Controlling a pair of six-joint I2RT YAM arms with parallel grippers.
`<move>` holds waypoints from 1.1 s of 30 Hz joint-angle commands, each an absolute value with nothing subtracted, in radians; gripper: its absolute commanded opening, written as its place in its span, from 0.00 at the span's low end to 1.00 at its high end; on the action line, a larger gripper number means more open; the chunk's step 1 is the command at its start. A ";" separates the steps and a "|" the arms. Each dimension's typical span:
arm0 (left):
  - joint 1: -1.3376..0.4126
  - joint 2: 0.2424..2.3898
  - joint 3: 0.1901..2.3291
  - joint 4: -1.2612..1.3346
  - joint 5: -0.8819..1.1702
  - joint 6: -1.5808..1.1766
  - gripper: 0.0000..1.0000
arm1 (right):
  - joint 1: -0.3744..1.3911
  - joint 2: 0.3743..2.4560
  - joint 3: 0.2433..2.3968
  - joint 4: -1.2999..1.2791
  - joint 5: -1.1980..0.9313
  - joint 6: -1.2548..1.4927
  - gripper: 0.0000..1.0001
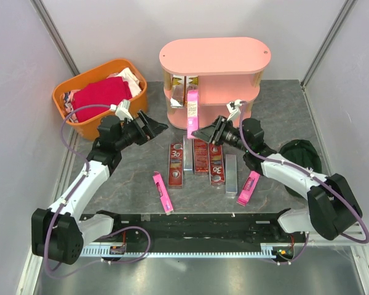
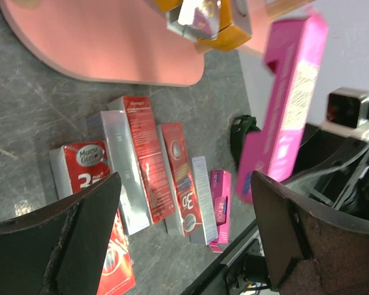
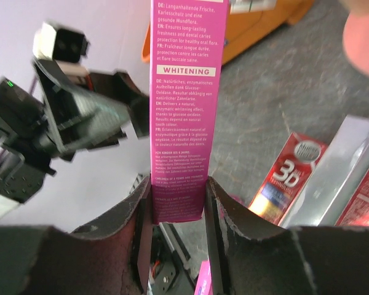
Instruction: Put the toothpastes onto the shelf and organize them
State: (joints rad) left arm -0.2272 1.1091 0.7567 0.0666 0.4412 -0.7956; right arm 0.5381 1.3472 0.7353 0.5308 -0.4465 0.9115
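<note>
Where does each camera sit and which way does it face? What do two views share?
Top external: above and behind both arms, looking down on the table and shelf; left gripper and right gripper show too.
Left wrist: on that arm, looks across the lying cartons toward the shelf; own open fingers frame it.
Right wrist: on that arm, looks along the pink carton its fingers clamp.
Shared: both wrist views show that carton.

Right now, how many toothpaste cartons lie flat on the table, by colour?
Red cartons: 3
Silver cartons: 2
Pink cartons: 2
Total: 7
Not counted: the held pink carton in the right claw.
</note>
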 commanded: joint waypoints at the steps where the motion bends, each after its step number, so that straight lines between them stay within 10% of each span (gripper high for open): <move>1: -0.222 1.132 0.782 0.037 0.426 -0.750 0.93 | 0.479 1.341 0.842 0.554 -0.499 0.916 0.10; 33: -0.222 1.196 0.729 0.098 0.515 -0.799 0.92 | 0.276 1.764 1.246 0.437 -0.537 0.893 0.14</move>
State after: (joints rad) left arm -0.2256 1.1866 0.7387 0.0540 0.4828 -0.7937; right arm 0.2810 1.7378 1.1767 0.4004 -0.5255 0.8940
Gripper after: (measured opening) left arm 0.924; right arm 0.414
